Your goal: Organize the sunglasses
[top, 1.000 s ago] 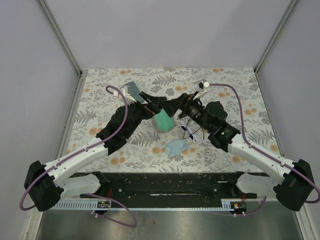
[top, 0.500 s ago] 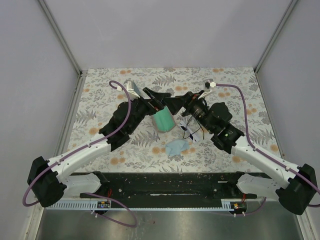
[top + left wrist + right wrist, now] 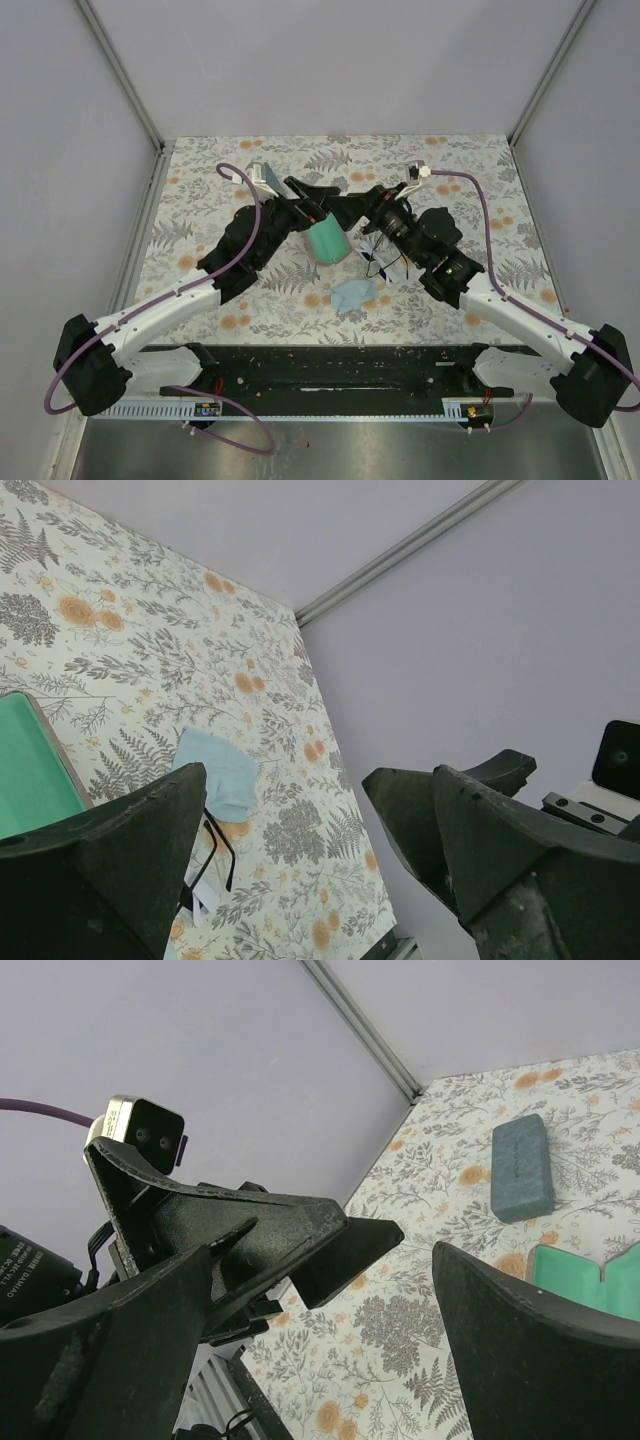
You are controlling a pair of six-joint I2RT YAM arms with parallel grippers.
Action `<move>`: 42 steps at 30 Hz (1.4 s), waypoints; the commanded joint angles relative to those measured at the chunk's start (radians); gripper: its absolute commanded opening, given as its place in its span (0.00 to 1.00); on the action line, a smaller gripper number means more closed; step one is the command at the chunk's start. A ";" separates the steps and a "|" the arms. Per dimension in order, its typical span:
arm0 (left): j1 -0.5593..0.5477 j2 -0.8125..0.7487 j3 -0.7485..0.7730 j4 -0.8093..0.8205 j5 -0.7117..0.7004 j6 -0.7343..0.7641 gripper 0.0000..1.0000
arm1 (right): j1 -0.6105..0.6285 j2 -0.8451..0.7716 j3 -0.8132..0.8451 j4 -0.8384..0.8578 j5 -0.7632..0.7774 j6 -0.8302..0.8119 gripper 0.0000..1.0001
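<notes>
My left tool (image 3: pixel 292 792) and right tool (image 3: pixel 322 1258) are spread wide, holding nothing. I see the sunglasses (image 3: pixel 378 261) lying near the green case (image 3: pixel 327 241), in the middle of the surface (image 3: pixel 196 196).

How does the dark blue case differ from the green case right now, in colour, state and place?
The blue case is slate blue; the green case is mint green. The blue case is shut; the green case lies open. The blue case sits toward the back left of the table; the green case sits near its middle. Both rest on it.
</notes>
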 commanded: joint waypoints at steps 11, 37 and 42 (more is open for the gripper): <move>0.072 0.003 0.120 -0.467 -0.093 0.056 0.99 | 0.046 -0.096 -0.007 -0.364 0.127 -0.079 0.99; -0.085 0.079 -0.052 -0.517 0.057 0.344 0.99 | 0.045 0.129 -0.043 -0.903 0.214 0.090 0.64; -0.144 0.138 -0.052 -0.522 0.010 0.351 0.94 | 0.025 0.235 -0.006 -0.858 0.218 0.113 0.61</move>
